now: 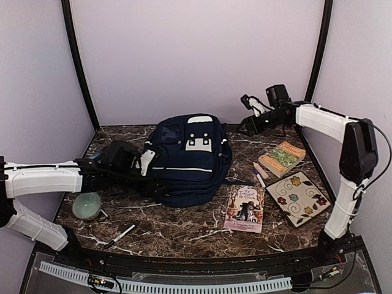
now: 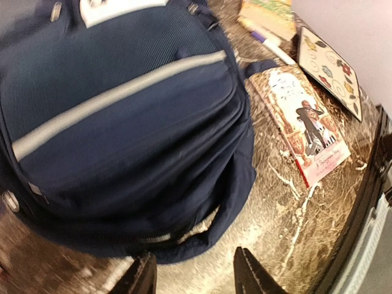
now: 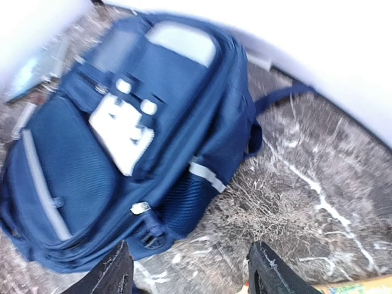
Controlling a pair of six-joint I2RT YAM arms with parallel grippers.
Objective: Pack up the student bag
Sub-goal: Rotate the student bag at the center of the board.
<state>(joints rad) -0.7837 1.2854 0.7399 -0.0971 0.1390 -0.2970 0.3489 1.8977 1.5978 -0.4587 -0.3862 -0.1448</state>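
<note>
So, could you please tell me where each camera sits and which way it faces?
Top external: above and behind the robot, looking down over the table at the student bag; left arm and right arm show.
Left wrist: low beside the bag, facing across it toward the pink book; open left pincer at bottom.
Right wrist: raised at the bag's far side, looking down on it; open right pincer at bottom.
Shared: all see the bag; top and left wrist also share the book.
</note>
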